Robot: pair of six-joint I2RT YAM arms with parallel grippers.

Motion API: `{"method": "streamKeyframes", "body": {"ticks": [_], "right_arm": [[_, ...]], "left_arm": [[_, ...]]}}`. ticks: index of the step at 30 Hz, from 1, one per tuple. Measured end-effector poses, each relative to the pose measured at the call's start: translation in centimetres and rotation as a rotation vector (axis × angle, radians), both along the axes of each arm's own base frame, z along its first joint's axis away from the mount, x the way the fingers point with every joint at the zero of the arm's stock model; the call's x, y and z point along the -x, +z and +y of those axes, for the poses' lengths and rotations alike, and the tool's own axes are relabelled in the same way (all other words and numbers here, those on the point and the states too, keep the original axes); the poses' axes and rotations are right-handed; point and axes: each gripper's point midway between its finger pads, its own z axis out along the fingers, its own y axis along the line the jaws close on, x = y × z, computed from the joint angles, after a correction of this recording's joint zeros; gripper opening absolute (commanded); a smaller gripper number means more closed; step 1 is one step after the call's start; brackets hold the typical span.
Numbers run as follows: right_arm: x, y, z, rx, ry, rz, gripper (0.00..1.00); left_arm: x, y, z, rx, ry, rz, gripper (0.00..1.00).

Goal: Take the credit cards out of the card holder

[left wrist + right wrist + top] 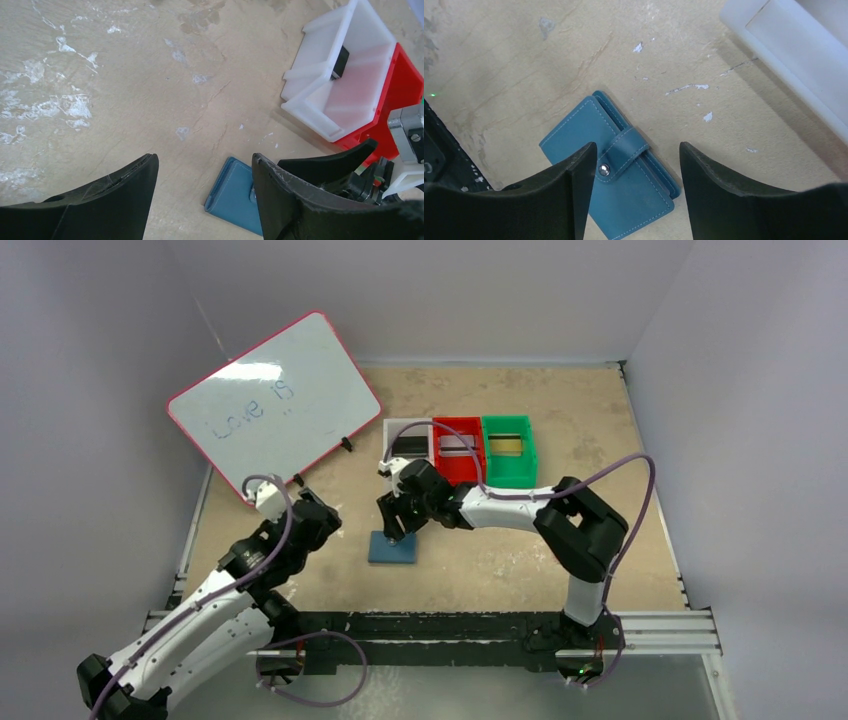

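Now, the stitched slate-blue bifold card holder point(574, 132), snapped shut at lower centre under the parted jaws of the right gripper point(635, 150), could be shoved away unopened if its tab point(624, 150) is missed, the left gripper point(202, 162) being held agape too.

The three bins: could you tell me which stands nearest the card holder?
The white bin, the row's leftmost; the red bin and green bin sit farther right.

A scuffed beige tabletop point(590, 410) carries a pink-rimmed whiteboard point(275, 405), propped at a tilt. Plain pale grey walls point(450, 290) rise behind the whiteboard and to both sides.
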Motion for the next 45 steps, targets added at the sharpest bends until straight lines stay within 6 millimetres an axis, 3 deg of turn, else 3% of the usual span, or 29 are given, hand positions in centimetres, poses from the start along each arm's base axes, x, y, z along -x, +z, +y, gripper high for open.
{"method": "streamKeyframes", "body": {"ticks": [3,5,9,14,17,20,26,29,33,36,41,45], "right_arm": [[0.2,-0.5,-0.2,0.014,0.003,0.009,0.52],[0.6,-0.7,-0.4,0.006,-0.002,0.022,0.40],[2.9,-1.1,-1.7,-0.044,-0.026,0.084,0.36],[8.1,-1.5,-3.9,-0.117,-0.057,0.203,0.42],[10.9,-1.3,-3.7,-0.138,-0.060,0.251,0.50],[12.4,-0.2,-3.5,-0.161,-0.093,0.261,0.56],[10.9,2.7,-2.8,-0.183,-0.106,0.142,0.70],[10.3,2.5,-2.1,-0.123,-0.072,0.077,0.72],[10.6,0.4,-2.0,-0.015,-0.005,0.029,0.72],[11.0,-1.7,-2.6,0.080,0.033,0.015,0.67],[9.8,-2.0,-1.7,0.130,-0.014,-0.014,0.53],[8.7,-1.7,-2.1,0.153,-0.132,-0.033,0.49]], "left_arm": [[0.3,-0.9,-0.2,-0.003,-0.014,0.031,0.66],[0.4,-1.7,-0.5,-0.015,-0.028,0.067,0.65],[0.6,-3.0,-1.5,-0.032,-0.079,0.131,0.65],[0.8,-3.9,-3.0,-0.014,-0.147,0.180,0.65],[0.9,-3.9,-3.7,-0.003,-0.182,0.188,0.65],[1.1,-4.0,-4.2,0.005,-0.215,0.197,0.65],[1.4,-4.1,-4.5,0.010,-0.245,0.212,0.65],[1.5,-3.8,-3.9,0.005,-0.220,0.198,0.66],[1.6,-2.7,-2.4,0.013,-0.145,0.147,0.66],[1.8,-1.8,-1.2,0.028,-0.088,0.104,0.66],[1.8,-0.9,-0.2,0.046,-0.034,0.055,0.66],[1.9,-1.4,0.0,0.023,-0.027,0.074,0.66]]}}
